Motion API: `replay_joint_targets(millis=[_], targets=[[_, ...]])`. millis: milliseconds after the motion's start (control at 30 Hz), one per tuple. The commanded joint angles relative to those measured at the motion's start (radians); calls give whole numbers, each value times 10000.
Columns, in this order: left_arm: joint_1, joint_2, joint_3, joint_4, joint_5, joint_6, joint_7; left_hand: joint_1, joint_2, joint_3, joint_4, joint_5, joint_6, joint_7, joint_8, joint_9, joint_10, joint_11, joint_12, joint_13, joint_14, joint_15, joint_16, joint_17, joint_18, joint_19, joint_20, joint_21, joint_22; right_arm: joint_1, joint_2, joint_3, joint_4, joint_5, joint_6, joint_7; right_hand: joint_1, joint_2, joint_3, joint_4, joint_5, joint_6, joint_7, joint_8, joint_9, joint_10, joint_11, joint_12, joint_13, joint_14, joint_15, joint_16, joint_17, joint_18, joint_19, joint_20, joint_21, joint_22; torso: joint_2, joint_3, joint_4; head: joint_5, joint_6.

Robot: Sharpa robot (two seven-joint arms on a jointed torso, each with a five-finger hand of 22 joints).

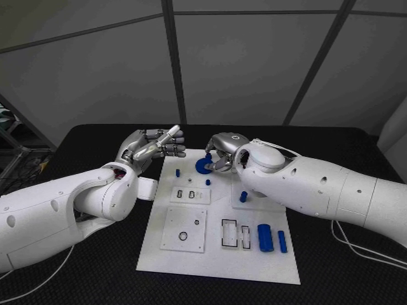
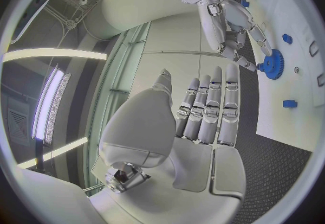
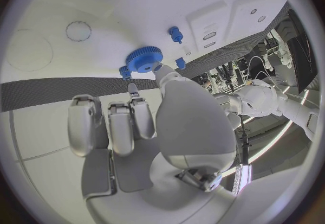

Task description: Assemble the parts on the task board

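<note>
Blue and toothed, the gear [image 1: 203, 166] sits at the far end of the board [image 1: 167, 254], and the right hand [image 1: 224, 151] has its fingertips on it — the right wrist view shows the thumb tip against the gear's [image 3: 143, 59] rim, with a short blue peg [image 3: 175, 34] standing just beside it. Whether the gear is truly pinched or only touched I cannot tell; it looks to be at or just above the white surface.

The left hand [image 1: 151, 147] hovers off the board's far left corner, fingers straight and together, holding nothing.

The step in hand looks like seating the gear on its post. To do it well, the gear should stay flat to the board, its bore lined up over the post before any downward push — a tilted gear will likely jam. Light fingertip pressure spread around the rim should serve better than a push from one side. The nearby peg should be kept clear of the fingers.

Other parts wait elsewhere: two blue cylinders [image 1: 265, 237] lie near the board's right front, by the rectangular slots [image 1: 229, 232].
</note>
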Motion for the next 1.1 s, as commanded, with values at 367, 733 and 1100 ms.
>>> replay_joint_targets(millis=[367, 733, 1100], targets=[[18, 0, 8, 9, -58, 115, 26, -62, 67, -45, -3, -40, -16, 63, -42, -9, -17, 89, -51, -9, -40, 62, -50, 13, 96, -88, 17, 60, 11, 15, -419, -1, 313, 564, -761, 486, -415, 281, -581, 518, 509, 749, -35, 154, 78, 100, 11, 160, 1099, 897, 52, 49, 1876, -41, 62, 60, -5, 824, -7, 16, -22, 16, 61], [15, -60, 6, -52, -57, 146, 54, -61, 70, -49, -4, -39, -12, 62, -45, -7, -14, 89, -54, -8, -44, 64, -61, 17, 96, -97, 19, 60, 12, 14, -2851, 5, 1586, 3726, -1617, 2804, 631, 407, -388, -170, 674, 1059, -5, 168, 67, -20, 17, -11, 946, 813, 51, -95, 1523, 37, -202, 50, -173, 486, -82, 59, -261, 51, 142], [4, 79, 3, -319, -56, 235, 78, -40, 90, -56, -24, -36, 44, 26, -39, 4, 52, 65, -40, 5, -42, 58, -100, 39, 100, -134, 24, 64, 13, 13, -4048, -4, 1185, 4949, -1087, 3901, 1163, 283, -366, -674, 670, 1175, 23, 131, 43, -78, 28, -98, 873, 791, 52, -150, 1419, 71, -321, 50, -262, 335, -135, 146, -441, -82, 255]])
